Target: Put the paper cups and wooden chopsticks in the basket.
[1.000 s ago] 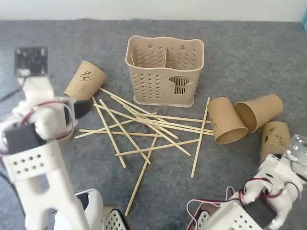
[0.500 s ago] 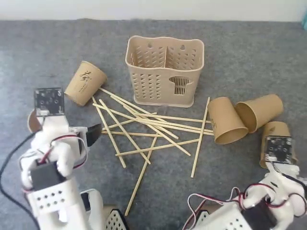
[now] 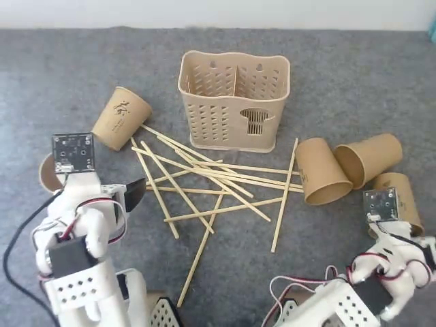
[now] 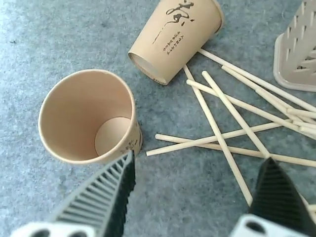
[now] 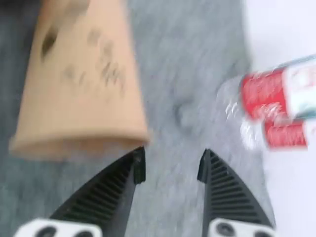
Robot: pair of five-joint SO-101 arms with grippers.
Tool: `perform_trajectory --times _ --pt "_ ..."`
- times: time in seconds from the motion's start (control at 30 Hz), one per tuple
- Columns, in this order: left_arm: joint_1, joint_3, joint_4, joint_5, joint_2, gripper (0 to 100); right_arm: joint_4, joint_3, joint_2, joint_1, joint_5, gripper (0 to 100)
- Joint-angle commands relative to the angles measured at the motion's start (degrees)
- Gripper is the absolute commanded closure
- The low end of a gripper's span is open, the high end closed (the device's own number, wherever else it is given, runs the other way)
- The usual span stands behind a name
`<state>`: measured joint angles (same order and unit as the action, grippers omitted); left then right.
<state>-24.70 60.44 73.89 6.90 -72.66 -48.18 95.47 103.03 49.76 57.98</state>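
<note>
1. My left tool (image 4: 199, 163) hangs wide open and empty just beside an open-mouthed paper cup (image 4: 89, 118), lined up, I'd say, to take its rim.
2. My right tool (image 5: 170, 163) is partly open and empty at the wide end of a toppled cup (image 5: 81, 74).
3. The chopsticks (image 3: 204, 177) lie crisscrossed on the bench (image 3: 340, 82) before the basket (image 3: 234, 102); I see nothing inside it yet.

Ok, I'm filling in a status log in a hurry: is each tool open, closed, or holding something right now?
Left tool: open, holding nothing.
Right tool: open, holding nothing.
</note>
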Motion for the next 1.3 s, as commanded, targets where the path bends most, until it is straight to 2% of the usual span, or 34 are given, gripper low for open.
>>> perform_trajectory --times 0.0,0.43,0.7,0.83,0.93,1.1,1.27 --pt "0.0 -0.66 -1.58 0.53 -0.88 63 4.18 0.97 0.04 -4.09 -3.08 80.7" --pt "0.09 -0.75 -1.58 0.53 -0.97 63 5.41 0.44 -0.04 -9.1 -2.64 80.7" --pt "0.0 -0.75 -1.41 0.53 -0.97 63 0.66 -7.21 -1.36 -14.81 -2.99 80.7" --pt "0.0 -0.75 -1.41 0.53 -0.97 63 3.91 -11.43 -13.32 -16.92 -3.78 80.7" --pt "0.0 -0.75 -1.41 0.53 -0.97 63 9.19 -17.93 -29.14 -16.57 -5.98 80.7" --pt "0.0 -0.75 -1.49 0.53 -0.97 63 9.54 -34.2 -54.46 -13.76 -9.23 81.1" --pt "0.18 -0.75 -1.58 0.53 -0.97 63 6.73 -43.6 -63.69 -11.74 -13.19 81.2"
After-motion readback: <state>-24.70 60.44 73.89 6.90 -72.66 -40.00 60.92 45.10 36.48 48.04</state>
